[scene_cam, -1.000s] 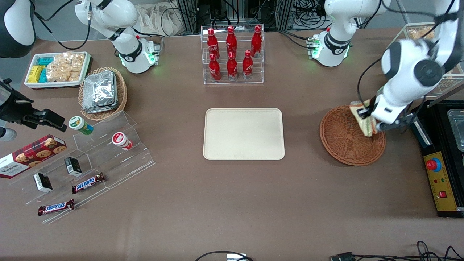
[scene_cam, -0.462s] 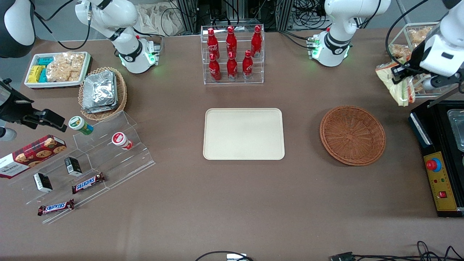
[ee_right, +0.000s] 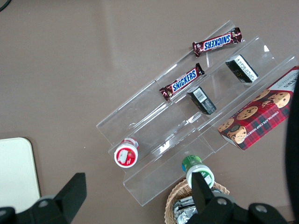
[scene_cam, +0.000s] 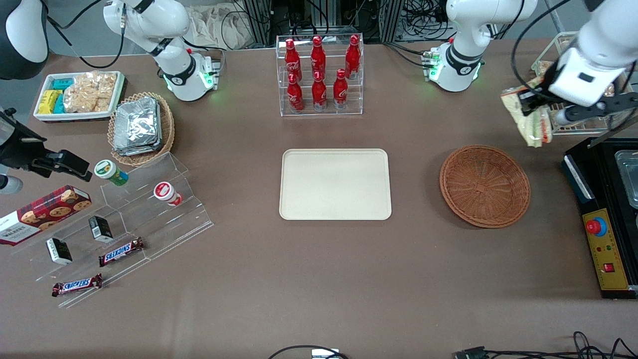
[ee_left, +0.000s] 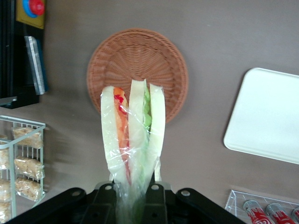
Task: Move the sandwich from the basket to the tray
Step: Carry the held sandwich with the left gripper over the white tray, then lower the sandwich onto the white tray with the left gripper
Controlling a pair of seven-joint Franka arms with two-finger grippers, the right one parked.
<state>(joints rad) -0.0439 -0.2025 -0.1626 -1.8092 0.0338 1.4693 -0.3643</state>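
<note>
Above the surface, front view:
- Hand (scene_cam: pixel 534 107): raised in the air, toward the working arm's end of the surface, farther from the front camera than the basket.
- Hand state: clamped on the sandwich.
- Sandwich (scene_cam: pixel 529 119): hangs from the hand, wrapped in clear film, clear of the basket and touching nothing else.
- Basket (scene_cam: pixel 484 185): round, reddish-brown wicker, resting on the surface (scene_cam: pixel 319 279), nothing in it.
- Tray (scene_cam: pixel 335 184): cream-beige, flat on the surface, near the middle, well apart from the basket; nothing lies on it.
- Bottle rack (scene_cam: pixel 319 75): clear, holding red bottles, farther from the front camera than the tray.

Left wrist view:
- Hand (ee_left: pixel 133 198): two black fingers (ee_left: pixel 105 198) pressed against the sandwich at its narrow end.
- Sandwich (ee_left: pixel 133 140): seen edge-on; white bread slices with a red-orange layer and a green layer between them; film wrap visible.
- Basket (ee_left: pixel 138 60): on the surface below the sandwich, partly covered by it.
- Tray (ee_left: pixel 266 116): two rounded corners in view, apart from the basket.
- Wire rack (ee_left: pixel 21 158): white, holding snack packets, beside the hand.

Right wrist view:
- Clear stepped stand (ee_right: pixel 196 121): carries two Snickers bars (ee_right: pixel 182 84), small black boxes and a red-lidded cup.
- Tray (ee_right: pixel 16 172): one corner in view.
</note>
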